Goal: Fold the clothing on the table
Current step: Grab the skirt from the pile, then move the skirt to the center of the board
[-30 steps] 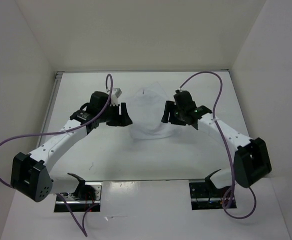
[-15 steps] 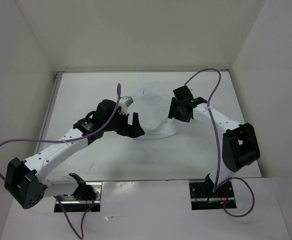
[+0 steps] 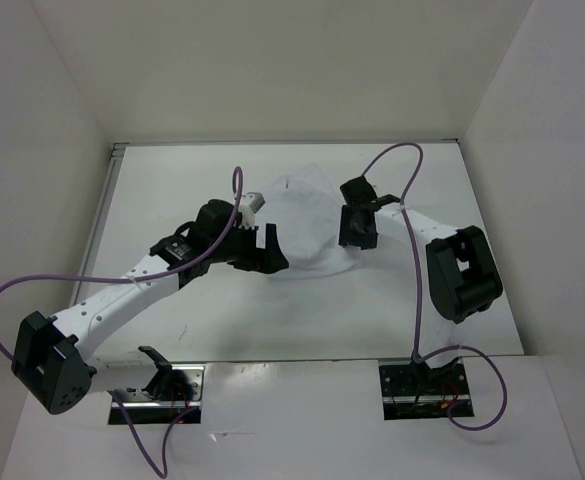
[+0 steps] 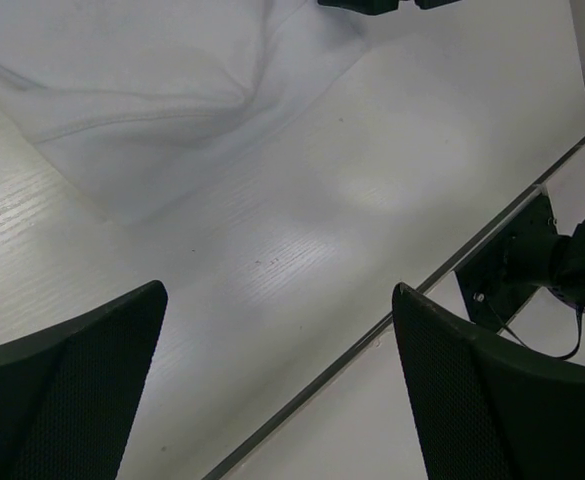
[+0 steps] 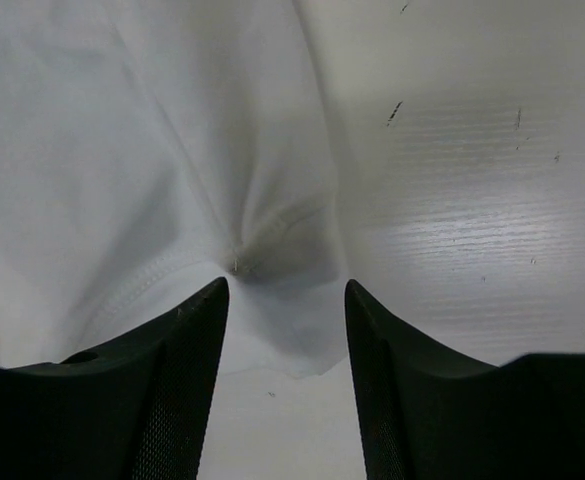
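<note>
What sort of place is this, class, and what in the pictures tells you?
Probably a robot lab test cell: a white table boxed in by plain white walls, two cabled robot arms bolted at its near edge, one white garment lying between them.

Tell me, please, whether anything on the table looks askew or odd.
Only the clothing: it lies crumpled, not flat, with creases puckering to a point near its hem by the right gripper. The table shows a few small dark scuffs; nothing looks spilled or torn.

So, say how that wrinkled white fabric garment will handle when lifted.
Probably floppy: the wrinkled white fabric garment lies in soft folds. Likely light, since it lies thin and flat. Pushed, it may bunch, as its creases suggest.
</note>
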